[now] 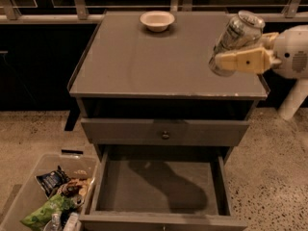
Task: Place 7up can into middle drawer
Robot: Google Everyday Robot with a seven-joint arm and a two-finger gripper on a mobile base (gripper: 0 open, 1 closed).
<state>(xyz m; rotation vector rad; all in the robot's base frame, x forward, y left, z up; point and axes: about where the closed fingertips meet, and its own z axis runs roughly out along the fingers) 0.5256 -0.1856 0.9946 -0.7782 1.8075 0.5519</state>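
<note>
The 7up can (237, 36), silvery with green markings and a shiny top, is tilted in my gripper (230, 61). The gripper is shut on it and holds it in the air over the right side of the cabinet top (144, 61), near the front right corner. The cream finger (245, 61) crosses the can's lower part. The middle drawer (159, 189) is pulled out wide open below, with a bare floor. It lies lower and to the left of the can.
A cream shallow bowl (157, 19) sits at the back of the cabinet top. A drawer front with a small round knob (165, 134) sits just above the open drawer. A clear plastic bin (24, 201) with snack packets stands on the floor at the lower left.
</note>
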